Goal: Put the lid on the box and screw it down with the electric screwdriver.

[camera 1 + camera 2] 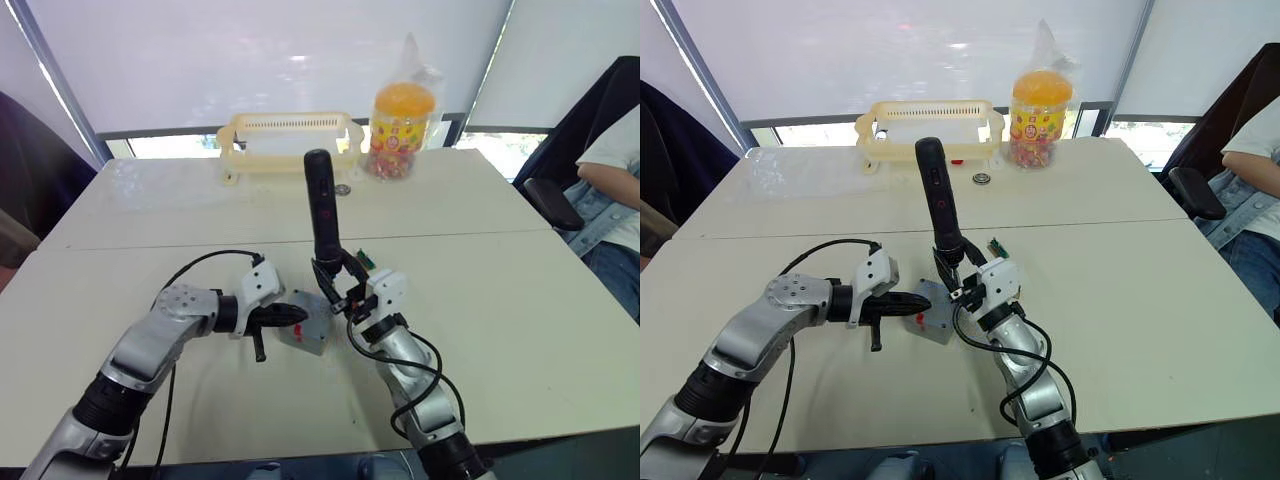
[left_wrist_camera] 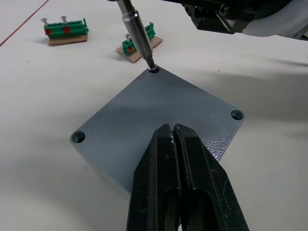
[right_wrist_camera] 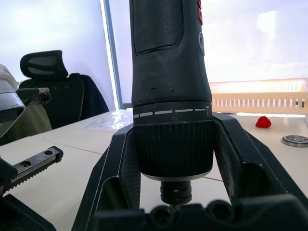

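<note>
Lid (image 2: pixel 159 115) seated flat on box (image 1: pixel 932 329), mid-worktop (image 1: pixel 520 300), between the two arms. Left end effector (image 2: pixel 174 144) closed, empty, tips pressed down on the lid near one edge. Right end effector (image 1: pixel 338 282) clamped around electric screwdriver (image 1: pixel 321 210), held upright, slightly tilted. Bit (image 2: pixel 137 33) set in the lid's far corner screw hole (image 2: pixel 153 70). Two green terminal blocks (image 2: pixel 66 32) just beyond. Cream basket (image 1: pixel 290 145) and candy jar (image 1: pixel 401 130) at the far edge.

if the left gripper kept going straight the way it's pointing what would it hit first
Most likely the electric screwdriver. The left gripper, fingers shut, lies over the lid and aims at the far corner where the bit sits in a screw hole. Whether the fingers already touch the lid is unclear.
</note>
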`<action>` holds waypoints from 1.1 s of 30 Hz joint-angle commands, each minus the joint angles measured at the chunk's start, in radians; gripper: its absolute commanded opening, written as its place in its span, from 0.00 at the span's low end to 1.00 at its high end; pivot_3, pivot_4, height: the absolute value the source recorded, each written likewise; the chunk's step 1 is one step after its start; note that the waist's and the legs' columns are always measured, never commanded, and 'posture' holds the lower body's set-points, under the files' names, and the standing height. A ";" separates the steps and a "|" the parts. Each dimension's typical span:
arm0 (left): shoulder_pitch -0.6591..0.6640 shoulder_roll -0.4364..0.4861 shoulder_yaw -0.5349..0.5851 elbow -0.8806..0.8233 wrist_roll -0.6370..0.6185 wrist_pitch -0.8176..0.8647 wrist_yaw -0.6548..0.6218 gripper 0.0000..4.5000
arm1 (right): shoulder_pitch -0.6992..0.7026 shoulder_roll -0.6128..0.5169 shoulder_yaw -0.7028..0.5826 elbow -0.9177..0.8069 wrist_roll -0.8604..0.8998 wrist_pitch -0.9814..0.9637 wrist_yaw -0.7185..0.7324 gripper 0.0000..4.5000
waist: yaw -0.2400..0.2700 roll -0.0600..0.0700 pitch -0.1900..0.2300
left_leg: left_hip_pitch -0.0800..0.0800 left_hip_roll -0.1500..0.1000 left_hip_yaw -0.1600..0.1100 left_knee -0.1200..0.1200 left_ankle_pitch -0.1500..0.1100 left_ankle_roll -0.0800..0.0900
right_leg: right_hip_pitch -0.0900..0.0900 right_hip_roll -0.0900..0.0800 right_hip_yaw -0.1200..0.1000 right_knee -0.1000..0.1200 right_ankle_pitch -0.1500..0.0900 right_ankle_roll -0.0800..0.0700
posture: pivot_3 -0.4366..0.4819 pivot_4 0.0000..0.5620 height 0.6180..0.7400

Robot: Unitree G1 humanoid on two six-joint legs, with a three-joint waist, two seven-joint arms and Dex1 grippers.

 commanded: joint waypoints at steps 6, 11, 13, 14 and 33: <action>0.029 0.005 -0.035 0.027 0.022 0.023 0.000 0.01 | 0.045 -0.014 -0.026 0.090 -0.013 0.020 -0.010 0.38 | 0.000 0.000 0.000 | 0.000 0.000 0.000 0.000 0.000 0.000 | 0.000 0.000 0.000 0.000 0.000 0.000 | 0.48 0.27 1.00; 0.037 0.002 -0.038 0.029 0.022 0.025 0.002 0.01 | 0.057 -0.019 -0.028 0.111 -0.018 -0.006 -0.009 0.38 | 0.000 0.000 0.000 | 0.000 0.000 0.000 0.000 0.000 0.000 | 0.000 0.000 0.000 0.000 0.000 0.000 | 0.48 0.27 1.00; 0.037 0.001 -0.037 0.030 0.022 0.027 0.003 0.01 | 0.058 -0.020 -0.030 0.117 -0.019 -0.012 -0.011 0.38 | 0.000 0.000 0.000 | 0.000 0.000 0.000 0.000 0.000 0.000 | 0.000 0.000 0.000 0.000 0.000 0.000 | 0.48 0.27 1.00; 0.038 0.001 -0.037 0.029 0.022 0.028 0.003 0.01 | 0.058 -0.020 -0.031 0.118 -0.019 -0.014 -0.011 0.38 | 0.000 0.000 0.000 | 0.000 0.000 0.000 0.000 0.000 0.000 | 0.000 0.000 0.000 0.000 0.000 0.000 | 0.48 0.27 1.00; 0.046 -0.007 -0.043 0.023 0.022 0.033 0.004 0.01 | 0.091 -0.032 -0.031 0.113 -0.028 -0.037 -0.019 0.38 | 0.001 -0.001 -0.001 | 0.000 0.000 0.000 0.000 0.000 0.000 | 0.000 0.000 0.000 -0.001 0.000 0.000 | 0.48 0.27 1.00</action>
